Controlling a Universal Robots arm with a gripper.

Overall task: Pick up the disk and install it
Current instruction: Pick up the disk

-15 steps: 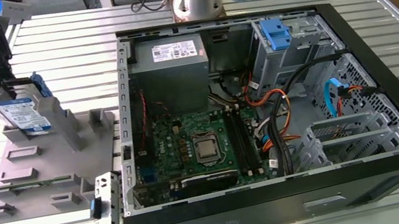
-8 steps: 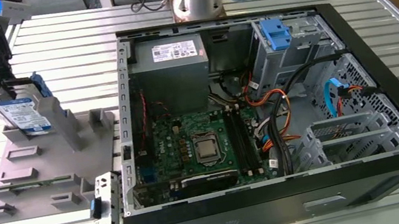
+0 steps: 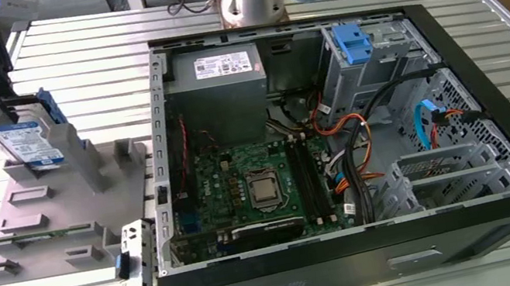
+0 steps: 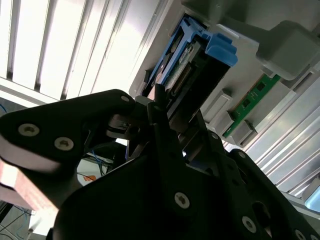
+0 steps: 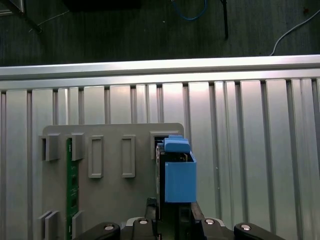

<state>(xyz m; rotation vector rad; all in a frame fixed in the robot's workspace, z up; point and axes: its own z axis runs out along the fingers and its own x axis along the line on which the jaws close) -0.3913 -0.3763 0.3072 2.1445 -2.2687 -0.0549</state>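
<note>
Exterior view: the disk [image 3: 30,147], clamped upright by the gripper [image 3: 3,109] at the grey fixture's [image 3: 48,219] corner farthest from the case [image 3: 379,251], should be lifted straight up, untilted.

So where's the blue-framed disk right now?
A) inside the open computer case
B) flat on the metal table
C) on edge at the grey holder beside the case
C: the disk stands on edge at the grey holder, outside the computer case, the gripper at its top.
</note>
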